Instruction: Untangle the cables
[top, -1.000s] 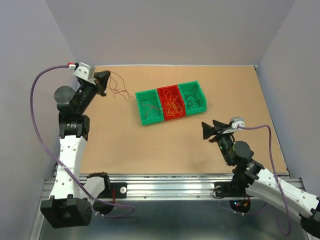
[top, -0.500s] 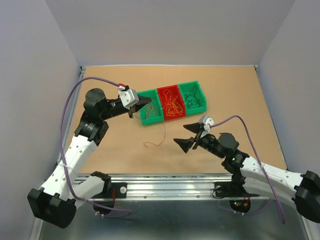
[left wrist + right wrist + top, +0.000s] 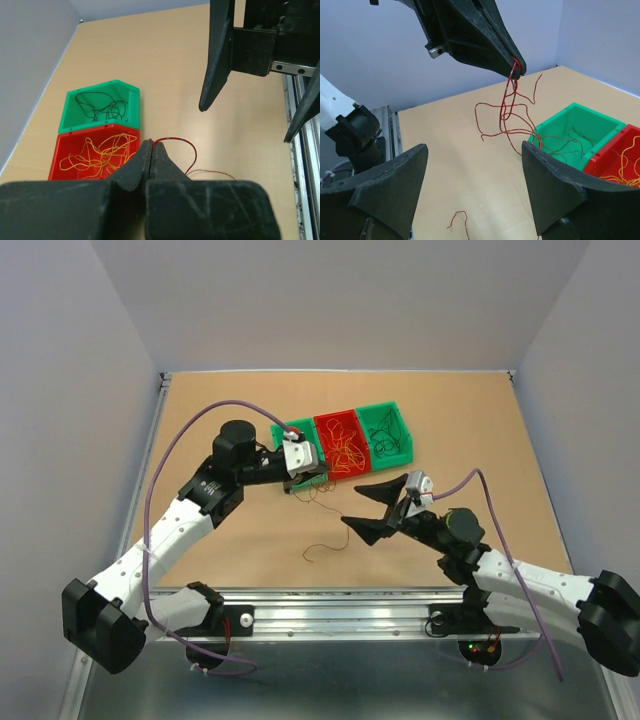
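Care first: ease right gripper [image 3: 473, 150], spread wide and holding nothing, forward and up toward the red wires [image 3: 507, 115] dangling just ahead. Aim for one loop at the outer edge of the bunch, not the dense middle. Close only on a single strand, then draw away slowly and sideways, watching for neighbouring loops dragging along. Leave the stray red strand [image 3: 322, 548], lying on the table [image 3: 450, 420] near the right gripper, for later. Keep left gripper [image 3: 516, 70] steady: pinched shut on the top of the bunch, raised over the table just in front of the bins. Avoid lowering it and heaping the loops together. Expect springy, hair-thin stuff, likely to snag on wires already in the left green bin [image 3: 575, 112] close behind the bunch.

Cannot count the strands in the bunch, nor find any strand's end. Cannot judge contact between the lowest loops and the table or the bin rim. From the left wrist view, only one red arc and a thinner red strand past the closed tips. Farther off, yellow wires in the red bin [image 3: 336, 418] and dark ones in the right green bin [image 3: 385, 412], too fine to count.
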`<state>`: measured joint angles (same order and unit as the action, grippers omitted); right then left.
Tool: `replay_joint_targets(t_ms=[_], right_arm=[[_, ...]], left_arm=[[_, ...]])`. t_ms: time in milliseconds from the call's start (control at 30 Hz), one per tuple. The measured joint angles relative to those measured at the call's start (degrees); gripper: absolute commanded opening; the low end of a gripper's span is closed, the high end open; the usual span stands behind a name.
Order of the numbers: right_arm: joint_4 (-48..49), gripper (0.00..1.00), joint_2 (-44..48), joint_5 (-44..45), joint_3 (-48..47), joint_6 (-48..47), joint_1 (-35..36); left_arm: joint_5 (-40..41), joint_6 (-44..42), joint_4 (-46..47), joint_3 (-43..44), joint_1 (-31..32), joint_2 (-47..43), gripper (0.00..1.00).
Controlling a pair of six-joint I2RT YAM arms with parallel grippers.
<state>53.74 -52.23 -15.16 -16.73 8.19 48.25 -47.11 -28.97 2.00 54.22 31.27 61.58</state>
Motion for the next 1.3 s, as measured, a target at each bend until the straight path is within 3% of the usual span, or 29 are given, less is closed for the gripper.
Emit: replay_joint_targets(t_ms=[133, 633, 700, 733, 867, 900, 967, 1000, 1167, 1300], right_arm=[[1.40, 0.72, -4.24, 0.39, -0.04, 0.85, -0.02], [10.32, 0.67, -17.31, 4.42, -1.09, 3.56, 0.00], [11.37, 0.56, -18.08, 4.42, -1.46, 3.63, 0.00], [11.63, 0.39, -18.34, 4.44, -1.62, 3.82, 0.04], [12.83, 0.05, -18.95, 4.42, -2.08, 3.93, 0.17], [12.98, 0.01, -18.97, 4.39, -2.21, 4.13, 0.20], [13.20, 0.01, -18.95, 4.42, -2.23, 4.04, 0.20], [13.25, 0.01, -18.91, 4.48, -2.23, 4.09, 0.20], [13.16, 0.01, -15.63, 7.17, -2.12, 4.22, 0.20], [13.86, 0.00, -9.09, 9.33, -0.33, 4.24, 0.20]], left_arm=[[0.59, -1.57, -1.55, 0.00, 1.51, 0.83, 0.00], [-0.59, -7.23, -7.19, 0.02, 4.44, 1.29, 0.01], [-0.70, -7.65, -7.72, 0.02, 4.76, 1.84, 0.02], [-0.70, -7.78, -7.91, 0.02, 4.79, 2.12, 0.02], [-0.63, -8.46, -8.96, 0.02, 5.20, 3.28, 0.04], [-0.61, -8.55, -9.16, 0.02, 5.33, 3.41, 0.08], [-0.48, -8.87, -9.14, 0.04, 5.42, 3.45, 0.16], [-0.37, -8.98, -9.14, 0.07, 5.40, 3.45, 0.29], [1.53, -9.90, -9.05, 0.13, 5.44, 3.43, 0.66], [3.17, -10.19, -8.48, 0.13, 5.49, 2.80, 0.76]])
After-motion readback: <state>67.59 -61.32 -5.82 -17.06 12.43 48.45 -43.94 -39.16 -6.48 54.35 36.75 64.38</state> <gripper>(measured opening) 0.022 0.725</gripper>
